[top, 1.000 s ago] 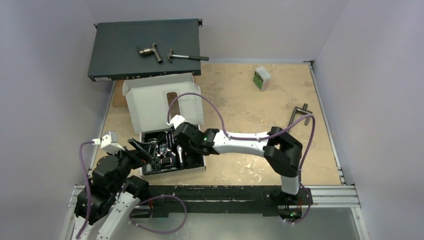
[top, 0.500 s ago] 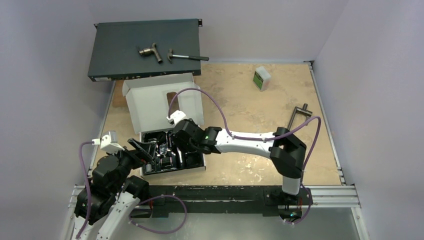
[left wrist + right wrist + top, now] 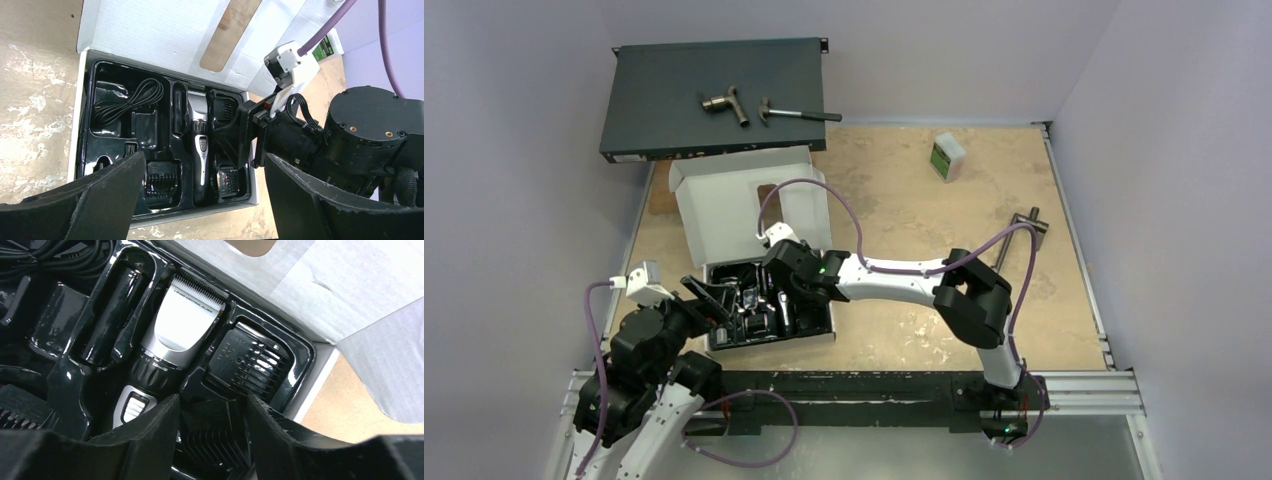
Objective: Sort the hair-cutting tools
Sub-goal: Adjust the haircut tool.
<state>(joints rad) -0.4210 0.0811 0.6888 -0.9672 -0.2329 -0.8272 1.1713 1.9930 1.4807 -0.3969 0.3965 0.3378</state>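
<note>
A white box (image 3: 749, 205) holds a black tray (image 3: 724, 338) with the hair-cutting tools. The black-and-silver clipper (image 3: 198, 135) (image 3: 182, 325) lies in the middle slot. Comb attachments sit in slots at the lower left (image 3: 161, 177), lower right (image 3: 229, 177) and upper right (image 3: 248, 362). My right gripper (image 3: 786, 272) (image 3: 212, 432) reaches into the tray's right column. Its fingers are closing around a black comb attachment (image 3: 215, 440). Over the tray's left edge my left gripper (image 3: 707, 300) (image 3: 200, 210) stands wide open with nothing in it.
A coiled black cable (image 3: 127, 100) lies in the tray's upper left. At the back, a dark case (image 3: 709, 95) carries a metal pipe fitting (image 3: 726, 104) and a hammer (image 3: 796, 113). A small green-and-white box (image 3: 947, 156) and a T-shaped metal handle (image 3: 1021, 228) are on the right.
My right gripper has stayed in about the same place over the tray, and its elbow has swung left. Its jaws widened, then narrowed again. The left arm has not moved.
</note>
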